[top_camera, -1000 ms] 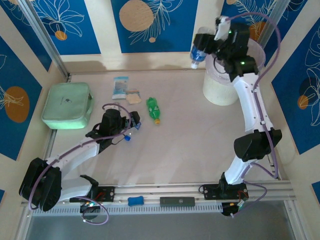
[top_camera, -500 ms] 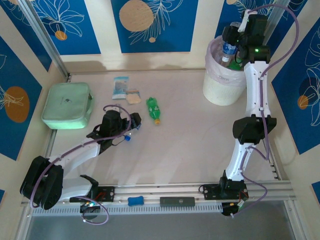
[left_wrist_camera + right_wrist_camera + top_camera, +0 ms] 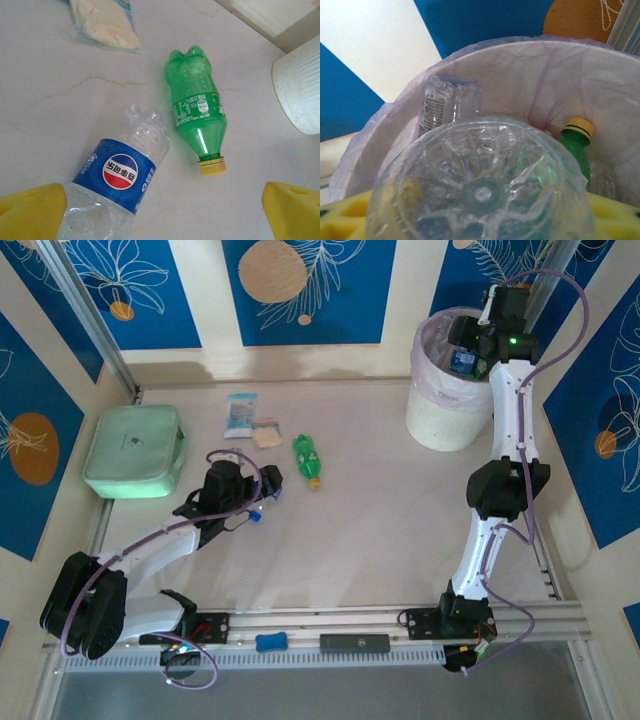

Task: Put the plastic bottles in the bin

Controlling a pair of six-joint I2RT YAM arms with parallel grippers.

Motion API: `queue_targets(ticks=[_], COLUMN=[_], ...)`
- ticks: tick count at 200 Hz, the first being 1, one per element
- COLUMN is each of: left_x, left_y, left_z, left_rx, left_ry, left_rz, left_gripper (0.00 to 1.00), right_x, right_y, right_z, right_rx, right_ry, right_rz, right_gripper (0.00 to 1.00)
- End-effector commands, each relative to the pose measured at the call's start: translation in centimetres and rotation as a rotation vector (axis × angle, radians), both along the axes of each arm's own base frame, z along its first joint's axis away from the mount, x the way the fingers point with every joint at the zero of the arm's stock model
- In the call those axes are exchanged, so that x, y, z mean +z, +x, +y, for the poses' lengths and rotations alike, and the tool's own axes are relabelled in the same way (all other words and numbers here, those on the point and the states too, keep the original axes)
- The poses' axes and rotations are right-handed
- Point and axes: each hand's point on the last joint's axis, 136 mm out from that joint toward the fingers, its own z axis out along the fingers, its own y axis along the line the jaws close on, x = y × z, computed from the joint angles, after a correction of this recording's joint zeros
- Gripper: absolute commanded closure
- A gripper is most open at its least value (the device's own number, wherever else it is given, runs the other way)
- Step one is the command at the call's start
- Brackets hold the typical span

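My left gripper (image 3: 258, 502) (image 3: 165, 210) hangs open low over the table. A clear bottle with a blue label (image 3: 117, 185) lies between its yellow fingertips (image 3: 32, 210). Just beyond lies a green bottle with a yellow cap (image 3: 307, 459) (image 3: 196, 112). My right gripper (image 3: 470, 345) (image 3: 480, 215) is over the mouth of the bin (image 3: 440, 420) (image 3: 620, 100). Another clear bottle (image 3: 462, 362) (image 3: 480, 185) stands base-up between its yellow fingers and hides their contact. Inside the pink liner lie a clear bottle (image 3: 450, 102) and a green one (image 3: 577, 145).
A mint-green pouch (image 3: 135, 450) sits at the left wall. A blue-white packet (image 3: 241, 413) and a cream packet (image 3: 266, 436) (image 3: 105, 22) lie at the back, close to the green bottle. The bin's white wall (image 3: 300, 90) stands to the right of that bottle.
My right arm swung right from beside the bin to over its mouth, carrying the clear bottle down into it. The left arm and the bottles on the table stayed still.
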Motion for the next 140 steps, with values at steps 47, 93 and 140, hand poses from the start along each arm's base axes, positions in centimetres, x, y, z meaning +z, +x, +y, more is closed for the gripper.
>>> queue_targets(ticks=[47,93,140], left_x=[1.1,2.1,2.3], left_y=[0.4,1.4,2.0], left_z=[1.1,3.4,6.1], left_rx=[0.021,0.075,0.137], left_ry=[0.037,0.065,0.032], left_rz=[-0.034,-0.059,-0.051], left_gripper=[0.00,0.00,0.00], right_x=[5.1,9.2,5.7], right_y=[-2.0,-4.5,-7.3], right_z=[1.4,8.6,19.7], right_rx=[0.024,0.203,0.448], right_ry=[-0.015,-0.055,0.014], right_rz=[-0.089,-0.215,-0.207], right_gripper=[0.13,0.11,0.09])
